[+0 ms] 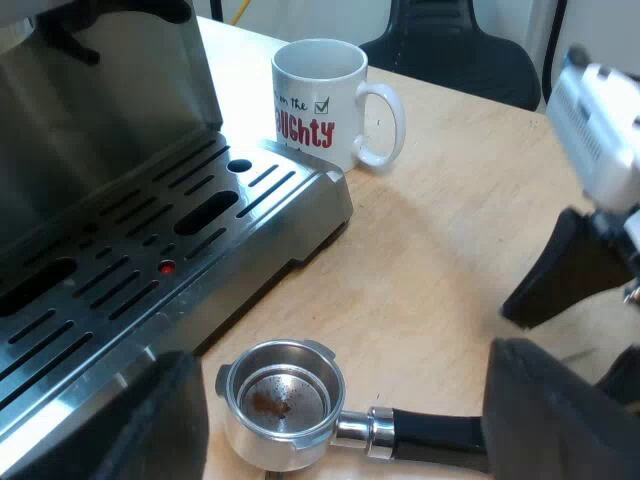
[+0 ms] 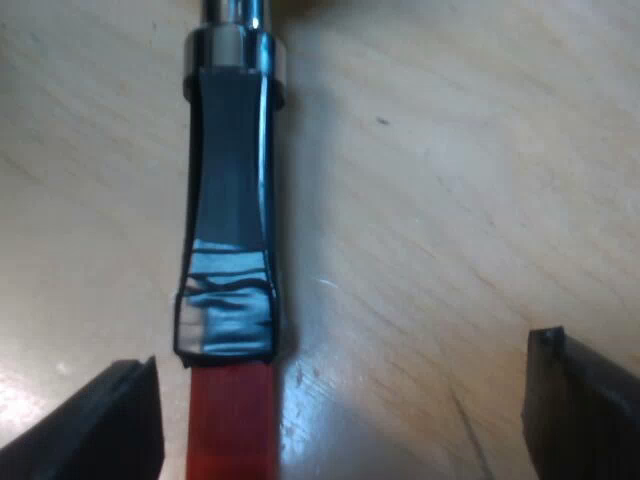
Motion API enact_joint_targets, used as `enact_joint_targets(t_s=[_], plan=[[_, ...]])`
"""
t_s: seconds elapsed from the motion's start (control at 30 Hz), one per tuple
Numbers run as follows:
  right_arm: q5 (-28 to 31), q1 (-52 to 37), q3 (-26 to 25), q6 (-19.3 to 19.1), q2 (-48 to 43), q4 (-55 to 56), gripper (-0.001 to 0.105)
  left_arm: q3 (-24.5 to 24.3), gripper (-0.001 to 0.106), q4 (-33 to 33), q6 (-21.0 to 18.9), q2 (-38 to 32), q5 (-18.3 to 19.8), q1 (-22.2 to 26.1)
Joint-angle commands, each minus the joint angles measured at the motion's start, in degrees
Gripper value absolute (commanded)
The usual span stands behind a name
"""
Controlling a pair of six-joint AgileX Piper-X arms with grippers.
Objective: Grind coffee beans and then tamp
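Holder [image 1: 283, 400] lies loose on the table [image 1: 450, 230], just off the machine's [image 1: 100, 110] drip tray [image 1: 170, 250]. Its basket faces up with only a trace of grounds (grinding not yet done, I judge). Handle [image 2: 228, 220] runs toward the right gripper [image 2: 340, 385], likely for pickup. That gripper aims down at the table, fingers spread astride the red end, untouching. Left gripper [image 1: 340, 395] hangs spread near the basket, holding nothing. Mug [image 1: 325, 100] stands beside the tray.

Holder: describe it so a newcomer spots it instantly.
Find the espresso machine and its slotted tray. On the table by the tray's edge lies the holder. Unlike the white mug, it is a metal cup with brown specks inside and a dark, red-tipped handle.
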Motion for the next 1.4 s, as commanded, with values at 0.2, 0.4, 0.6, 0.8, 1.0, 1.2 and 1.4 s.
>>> enact_joint_targets(t_s=[0.2, 0.4, 0.6, 0.8, 1.0, 1.2, 1.4], plan=[[-2.7, -0.2, -5.7, -0.6, -7.1, 12.4, 0.082, -0.1, 0.060, -0.6, -0.1, 0.0, 0.4, -0.2], [-2.7, -0.2, -8.3, -2.4, -10.2, 15.4, 0.082, -0.1, 0.060, -0.6, -0.1, 0.0, 0.4, -0.2], [-3.8, 1.2, -15.3, -16.2, -14.7, 16.6, 0.082, -0.1, 0.060, -0.6, -0.1, 0.0, -0.2, -0.2], [-3.8, 5.9, -17.3, -23.1, -16.7, 16.1, 0.082, -0.2, 0.060, 0.5, -0.1, 0.0, -5.9, 0.0], [-3.7, 10.1, -17.3, -23.5, -16.6, 16.0, 0.082, -2.3, 0.060, 11.1, 0.5, 0.0, -13.4, 0.0], [-2.0, 10.2, -17.3, -23.5, -16.6, 13.4, 0.082, -2.3, 0.060, 15.1, 2.9, 0.0, -18.3, 0.0], [0.6, 10.2, -17.3, -23.5, -15.8, 10.4, 0.082, -1.8, 0.060, 15.3, 2.9, 0.2, -23.5, 0.0]])
